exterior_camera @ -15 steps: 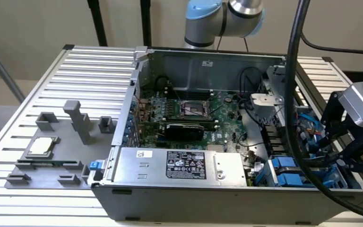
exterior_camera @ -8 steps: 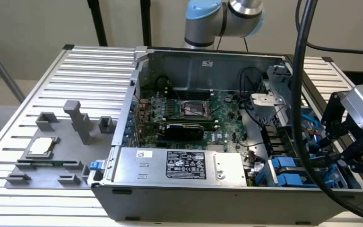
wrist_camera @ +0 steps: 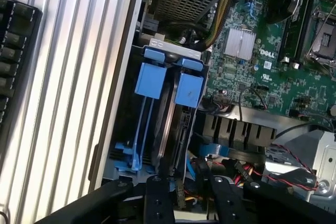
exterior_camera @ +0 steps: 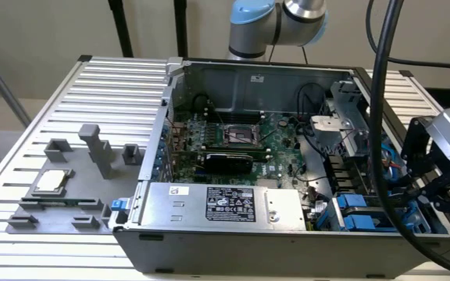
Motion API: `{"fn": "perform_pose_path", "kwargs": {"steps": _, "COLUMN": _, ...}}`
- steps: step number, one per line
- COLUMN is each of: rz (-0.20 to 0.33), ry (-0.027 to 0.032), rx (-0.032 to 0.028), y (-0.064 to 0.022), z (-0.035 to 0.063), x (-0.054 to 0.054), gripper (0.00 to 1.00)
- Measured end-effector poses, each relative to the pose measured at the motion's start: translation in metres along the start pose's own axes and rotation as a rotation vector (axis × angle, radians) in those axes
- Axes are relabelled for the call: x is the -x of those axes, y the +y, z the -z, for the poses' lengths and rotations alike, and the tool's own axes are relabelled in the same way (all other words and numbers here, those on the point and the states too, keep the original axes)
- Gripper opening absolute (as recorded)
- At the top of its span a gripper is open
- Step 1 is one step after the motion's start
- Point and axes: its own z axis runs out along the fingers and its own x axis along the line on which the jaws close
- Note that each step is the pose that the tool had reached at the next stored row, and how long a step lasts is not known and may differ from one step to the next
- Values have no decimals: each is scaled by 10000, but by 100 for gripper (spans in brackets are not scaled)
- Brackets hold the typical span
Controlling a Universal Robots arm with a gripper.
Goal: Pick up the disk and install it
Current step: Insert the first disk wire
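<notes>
Disk is seated in case (lower right, exterior view); gripper is positioned close above.

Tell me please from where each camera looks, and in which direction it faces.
Exterior view: off the arm, raised, looking down into the open computer case; arm joints behind it, pincer at the exterior view's right.
Wrist view: on the wrist, looking down past the pincer into the case's drive bay.
Shared: the blue disk carriers and the motherboard.
</notes>
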Motion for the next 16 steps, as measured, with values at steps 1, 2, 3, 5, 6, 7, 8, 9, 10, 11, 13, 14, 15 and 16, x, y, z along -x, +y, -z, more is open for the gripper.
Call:
{"fn": "perform_pose_path", "kwargs": {"steps": 1, "rz": 21, "ry": -1, "rx": 3, "y": -1, "z": 0, "x": -2, "gripper": 0}}
{"fn": "perform_pose_path", "kwargs": {"steps": 2, "rz": 43, "ry": -1, "rx": 7, "y": -2, "z": 1, "x": -4, "gripper": 0}}
{"fn": "perform_pose_path", "kwargs": {"steps": 3, "rz": 62, "ry": -2, "rx": 10, "y": -3, "z": 1, "x": -5, "gripper": 0}}
{"fn": "perform_pose_path", "kwargs": {"steps": 5, "rz": 99, "ry": -3, "rx": 16, "y": -4, "z": 1, "x": -6, "gripper": 0}}
{"fn": "perform_pose_path", "kwargs": {"steps": 6, "rz": 114, "ry": -3, "rx": 19, "y": -3, "z": 1, "x": -8, "gripper": 0}}
{"fn": "perform_pose_path", "kwargs": {"steps": 7, "rz": 127, "ry": -4, "rx": 21, "y": -3, "z": 1, "x": -8, "gripper": 0}}
{"fn": "perform_pose_path", "kwargs": {"steps": 8, "rz": 136, "ry": -4, "rx": 23, "y": -3, "z": 1, "x": -8, "gripper": 0}}
{"fn": "perform_pose_path", "kwargs": {"steps": 9, "rz": 141, "ry": -4, "rx": 24, "y": -3, "z": 1, "x": -8, "gripper": 0}}
{"fn": "perform_pose_path", "kwargs": {"steps": 10, "rz": 146, "ry": -4, "rx": 24, "y": -2, "z": 4, "x": -8, "gripper": 0}}
{"fn": "perform_pose_path", "kwargs": {"steps": 11, "rz": 147, "ry": -4, "rx": 25, "y": 2, "z": 7, "x": -6, "gripper": 0}}
{"fn": "perform_pose_path", "kwargs": {"steps": 13, "rz": 147, "ry": -3, "rx": 25, "y": 27, "z": 12, "x": 0, "gripper": 0}}
{"fn": "perform_pose_path", "kwargs": {"steps": 14, "rz": 147, "ry": -4, "rx": 25, "y": 45, "z": 13, "x": 4, "gripper": 0}}
{"fn": "perform_pose_path", "kwargs": {"steps": 15, "rz": 147, "ry": -3, "rx": 25, "y": 65, "z": 12, "x": 9, "gripper": 0}}
{"fn": "perform_pose_path", "kwargs": {"steps": 16, "rz": 147, "ry": -3, "rx": 25, "y": 86, "z": 11, "x": 14, "gripper": 0}}
